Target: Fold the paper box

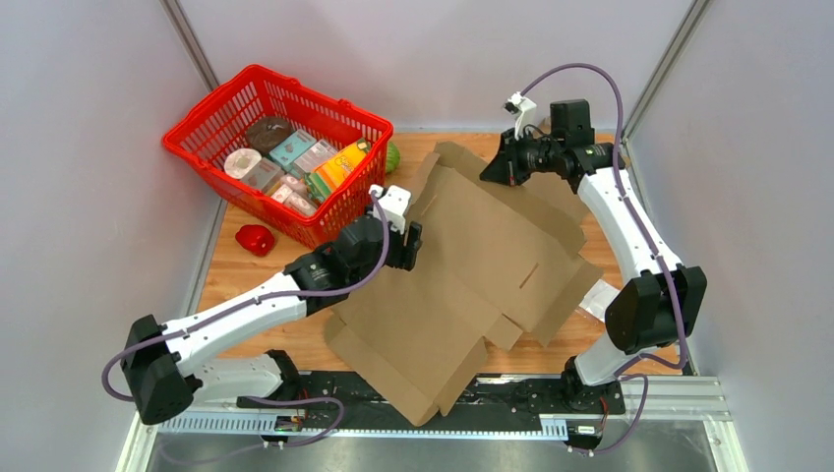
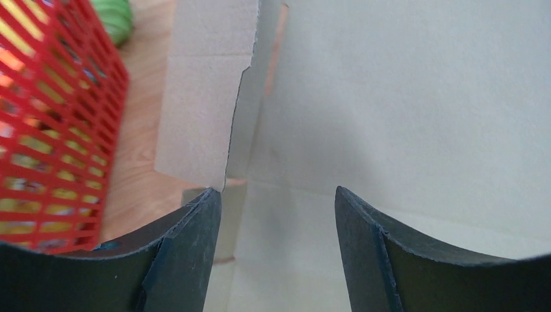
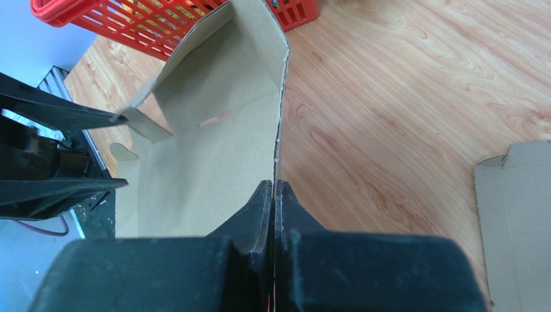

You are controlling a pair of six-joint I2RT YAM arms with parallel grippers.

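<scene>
1. The box (image 1: 472,285), a flat unfolded cardboard sheet, lay across the middle of the wooden table (image 1: 246,280), with its near corner reaching over the arms' base rail.
2. The left claw (image 1: 413,246) hovered at the sheet's left edge with its fingers spread wide and nothing between them. In its wrist view, a raised flap stood just ahead of the left finger.
3. The right claw (image 1: 489,169) was at the sheet's far side, pressed together and pinching the edge of a flap that curved upward.
4. A red basket (image 1: 210,104) of packaged groceries stood at the far left, beside the sheet.
5. A small red object (image 1: 255,239) lay on the table just in front of the basket, and a green object (image 1: 392,157) sat at its right corner.
</scene>
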